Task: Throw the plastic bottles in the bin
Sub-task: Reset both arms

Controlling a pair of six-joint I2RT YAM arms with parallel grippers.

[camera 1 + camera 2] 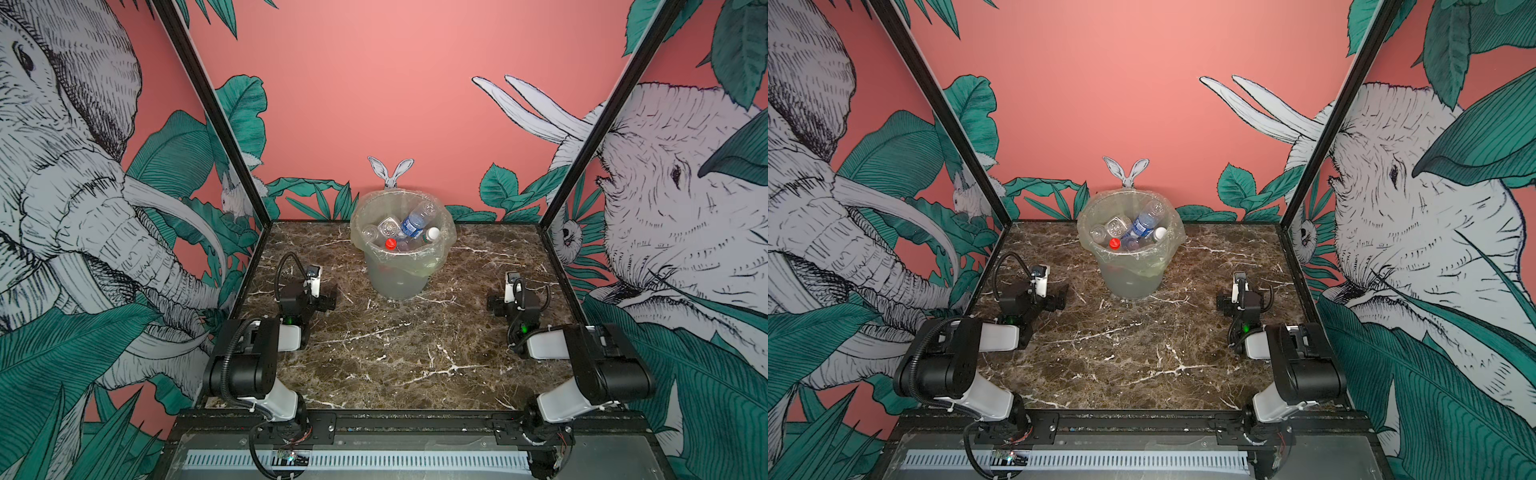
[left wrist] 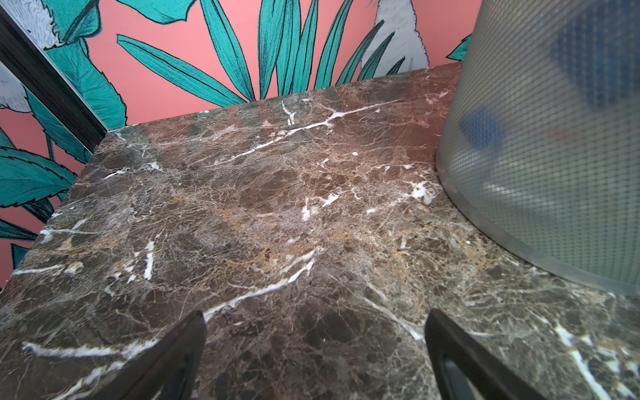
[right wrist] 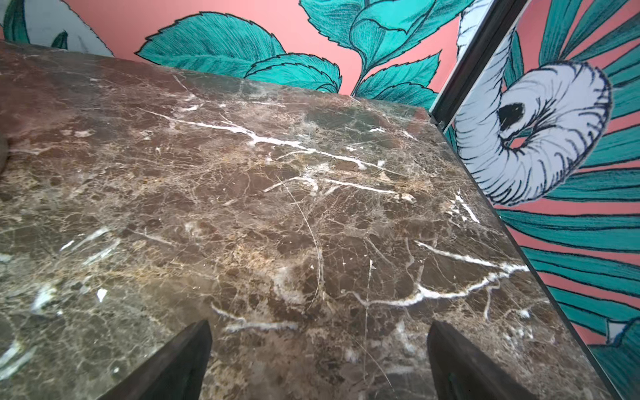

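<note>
Top view, plastic bottles in bin, blue label unreadable

Tabletop: polished brown marble with white veins. Bin, centre frame: translucent plastic with a fine grid texture, lined with a thin clear, glossy bag. Plastic bottles: clear, shiny plastic.

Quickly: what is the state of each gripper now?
Left gripper: open, holding nothing.
Right gripper: open, holding nothing.
</note>
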